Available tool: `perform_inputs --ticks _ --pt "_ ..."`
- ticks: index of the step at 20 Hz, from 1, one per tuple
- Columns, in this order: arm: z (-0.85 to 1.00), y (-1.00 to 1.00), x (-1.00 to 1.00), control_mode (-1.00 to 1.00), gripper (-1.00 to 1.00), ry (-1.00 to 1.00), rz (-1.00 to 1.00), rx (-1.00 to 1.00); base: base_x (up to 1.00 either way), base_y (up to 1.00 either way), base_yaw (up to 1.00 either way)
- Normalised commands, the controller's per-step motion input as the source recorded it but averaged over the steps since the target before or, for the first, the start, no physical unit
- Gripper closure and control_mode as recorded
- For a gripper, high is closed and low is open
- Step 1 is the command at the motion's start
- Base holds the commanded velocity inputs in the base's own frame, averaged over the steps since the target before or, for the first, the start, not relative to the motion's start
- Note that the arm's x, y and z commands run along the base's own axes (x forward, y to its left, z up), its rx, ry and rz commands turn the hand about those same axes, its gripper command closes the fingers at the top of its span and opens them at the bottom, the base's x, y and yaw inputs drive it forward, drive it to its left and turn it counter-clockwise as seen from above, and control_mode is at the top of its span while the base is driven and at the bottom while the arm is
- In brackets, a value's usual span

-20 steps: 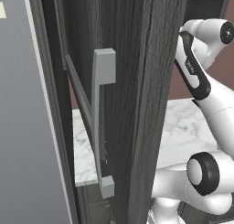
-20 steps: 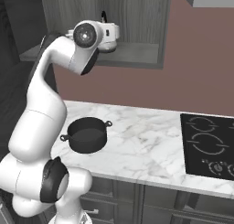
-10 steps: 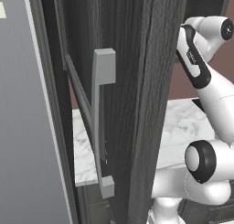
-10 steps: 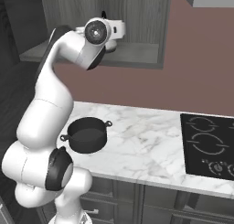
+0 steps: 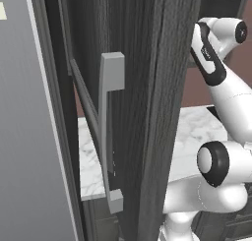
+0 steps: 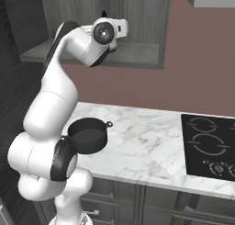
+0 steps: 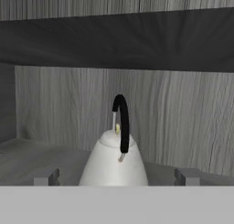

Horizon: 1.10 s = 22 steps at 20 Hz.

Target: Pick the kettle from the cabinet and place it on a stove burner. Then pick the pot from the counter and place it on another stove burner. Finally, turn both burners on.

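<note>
Inside the cabinet [image 7: 183,118], the gripper [image 7: 116,176] stands wide apart, grasping nothing, its fingertips [image 7: 45,176] flanking the kettle [image 7: 114,166].

Kettle [image 7: 114,166] sitting on cabinet [image 7: 183,122] shelf, blocking centre; free gaps lying either side of kettle; cabinet top hanging well above kettle.

Little here can be read: no words, brand names or numbers on anything but the robot's arm, which bears a small brand name. Otherwise the nearest to signs are the broken white rings on the black cooktop [image 6: 209,146] (markings only, no letters).
</note>
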Motion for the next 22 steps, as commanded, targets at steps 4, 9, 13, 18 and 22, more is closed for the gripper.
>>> perform_inputs --ticks 4,9,13,18,22 --pt "0.00 -0.02 0.22 -1.00 -1.00 -0.05 0.04 0.00 0.00 0.00 0.00" --pt "0.00 -0.04 0.19 -1.00 -1.00 -0.03 0.03 0.00 0.00 0.00 0.00" --pt "0.00 -0.02 0.22 -1.00 -1.00 -0.02 0.03 0.00 0.00 0.00 0.00" --pt "0.00 0.00 0.22 -1.00 -1.00 0.00 0.01 0.00 0.00 0.00 0.00" --pt "0.00 0.00 0.19 -1.00 -1.00 0.00 0.00 0.00 0.00 0.00 0.00"
